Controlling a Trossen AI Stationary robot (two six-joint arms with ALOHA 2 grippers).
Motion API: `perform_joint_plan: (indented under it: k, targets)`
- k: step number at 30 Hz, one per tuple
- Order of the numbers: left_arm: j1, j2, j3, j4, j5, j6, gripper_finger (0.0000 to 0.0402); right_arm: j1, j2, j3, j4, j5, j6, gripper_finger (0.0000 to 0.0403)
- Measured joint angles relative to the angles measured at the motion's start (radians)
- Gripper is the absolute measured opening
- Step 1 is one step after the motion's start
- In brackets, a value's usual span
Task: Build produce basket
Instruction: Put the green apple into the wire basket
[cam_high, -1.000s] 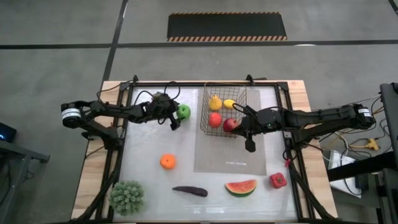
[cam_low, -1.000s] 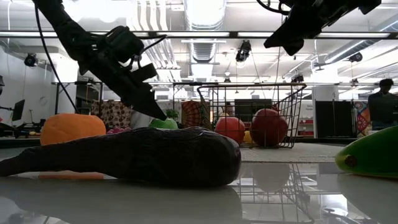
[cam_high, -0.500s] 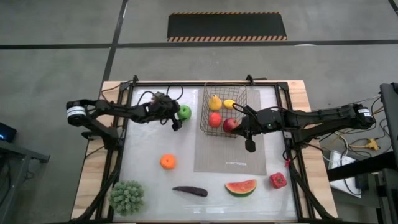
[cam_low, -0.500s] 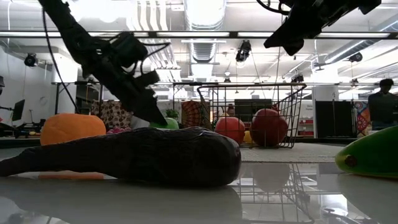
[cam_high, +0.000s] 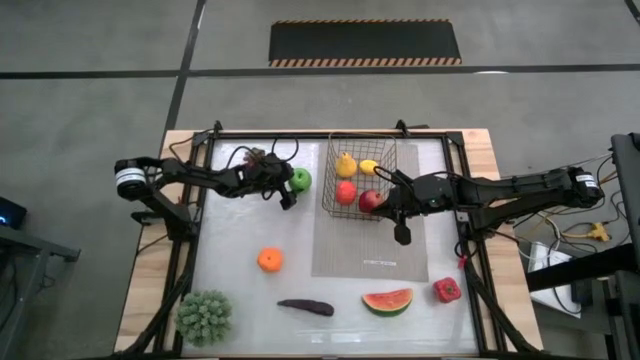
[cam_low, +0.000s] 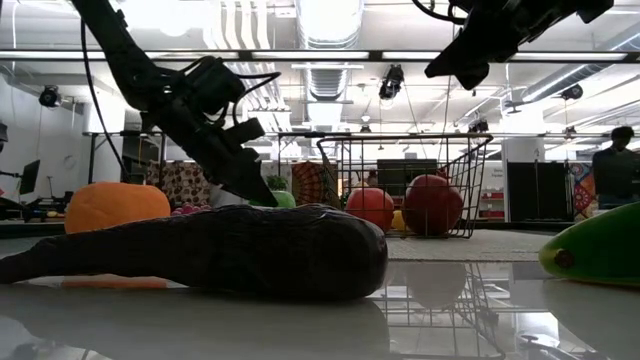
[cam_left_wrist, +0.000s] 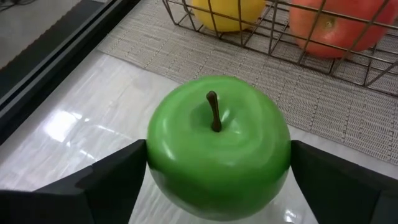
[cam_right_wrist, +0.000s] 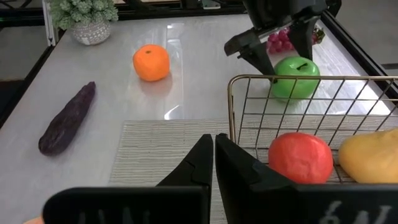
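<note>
A green apple (cam_high: 299, 180) stands stem up on the white table, left of the black wire basket (cam_high: 385, 150). My left gripper (cam_left_wrist: 217, 180) is open and low at the apple, one finger on each side of it; it also shows in the high view (cam_high: 290, 186). The basket holds a yellow pear (cam_high: 346, 165), a small yellow fruit (cam_high: 369, 167) and two red fruits (cam_high: 346, 192). My right gripper (cam_high: 402, 236) is shut and empty, raised over the grey mat (cam_high: 370, 255) by the basket's near right corner. My left gripper's fingers (cam_left_wrist: 112, 183) stand close against the green apple's two sides (cam_left_wrist: 161, 155), coming from the table's left and slanting down. I cannot tell whether they touch it. The apple rests upright on the table.
An orange (cam_high: 269, 260), a dark eggplant (cam_high: 306, 307), a watermelon slice (cam_high: 387, 301) and a red pepper (cam_high: 447, 290) lie on the near half. A potted plant (cam_high: 205, 317) stands at the near left corner. Purple grapes (cam_right_wrist: 280, 40) lie behind the left gripper.
My left gripper has moved a little toward the table's right and down, onto the green apple, and has stayed open.
</note>
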Motion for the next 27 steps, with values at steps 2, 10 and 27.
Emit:
perform_joint_plan:
  k: [2, 10, 27]
  targets:
    - [0.0, 0.0, 0.0, -0.002, -0.005, 0.0, 0.0337, 0.0, 0.0, -0.001, -0.001, 0.0, 0.0, 0.0009]
    - [-0.012, -0.05, -0.003, -0.063, -0.029, -0.003, 0.0301, 0.0, 0.0, -0.001, 0.0, 0.0, 0.0, 0.0009]
    - [-0.383, -0.376, 0.055, -0.211, -0.224, -0.112, 0.0298, 0.0, 0.15, 0.051, 0.234, 0.027, -0.005, 0.0087]
